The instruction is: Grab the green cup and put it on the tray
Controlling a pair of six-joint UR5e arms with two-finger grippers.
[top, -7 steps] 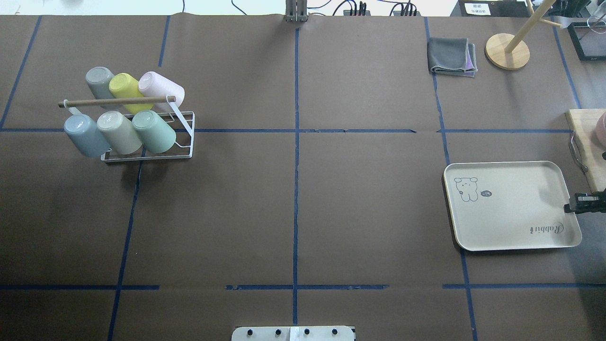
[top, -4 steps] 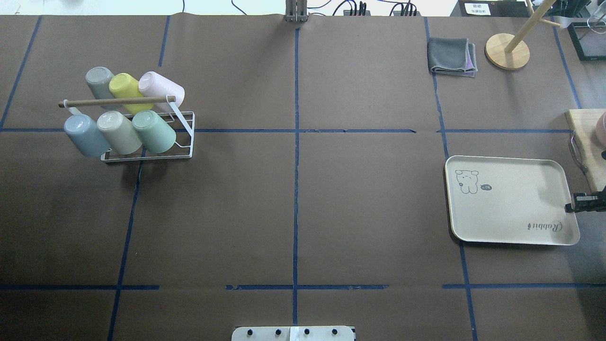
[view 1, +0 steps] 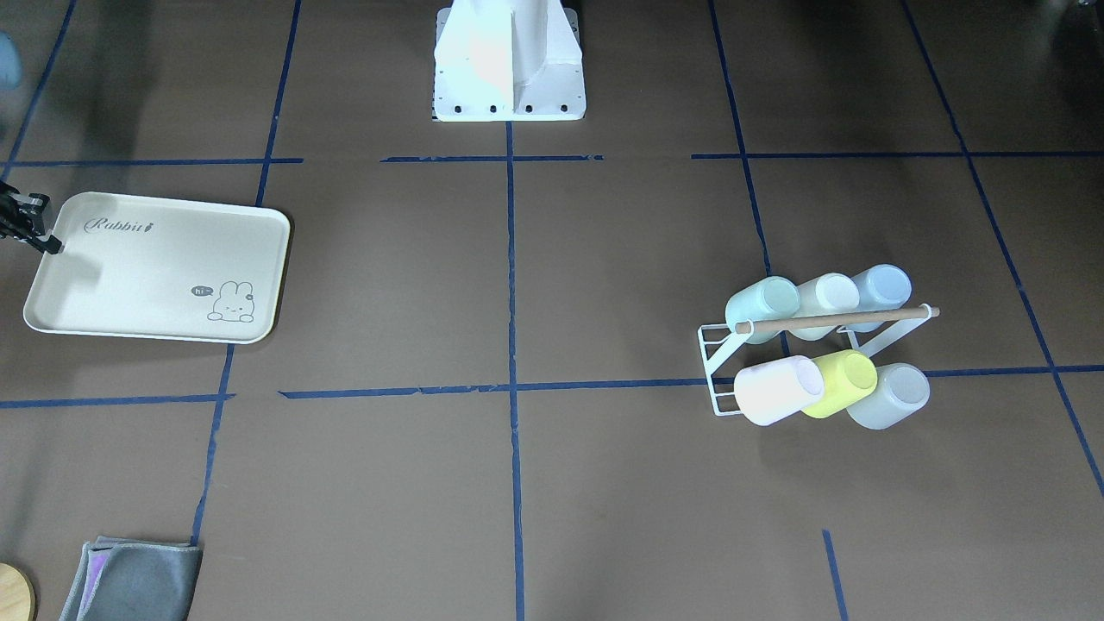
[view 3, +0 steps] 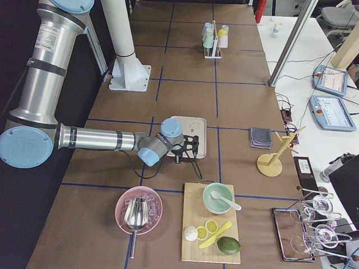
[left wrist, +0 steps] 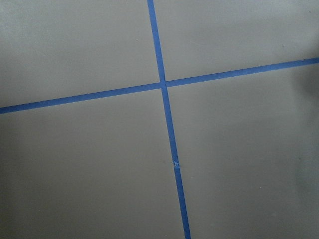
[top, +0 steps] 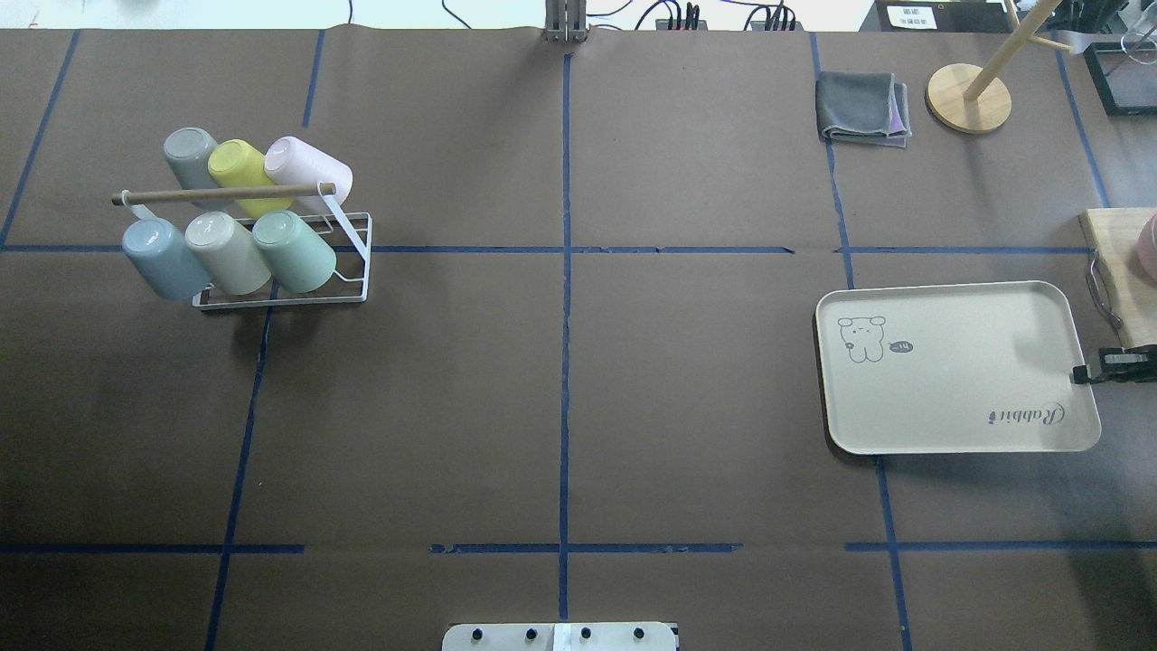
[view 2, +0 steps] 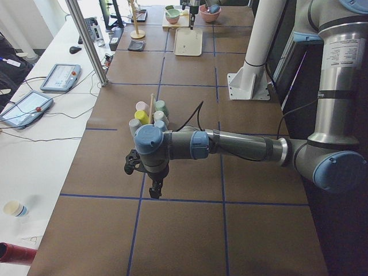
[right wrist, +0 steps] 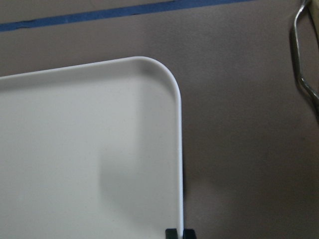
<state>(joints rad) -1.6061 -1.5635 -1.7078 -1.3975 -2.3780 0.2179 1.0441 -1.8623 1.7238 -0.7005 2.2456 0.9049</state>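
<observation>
Left side: white wire cup rack (top: 358, 271), pale mint-green plastic cup (top: 294, 250) on its near row, right end. Far right: cream rectangular tray (top: 958, 389), folded grey cloth (top: 860, 108) behind it.

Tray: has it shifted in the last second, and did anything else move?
The tray slid toward the middle of the table and a little away from the robot's base, turning straighter; the right hand, at its rim, went with it. The green cup, the rack and the cloth stayed put.

Even overhead light; soft shadows under rack (top: 280, 271), tray (top: 958, 434); frames sharp, glare-free.
</observation>
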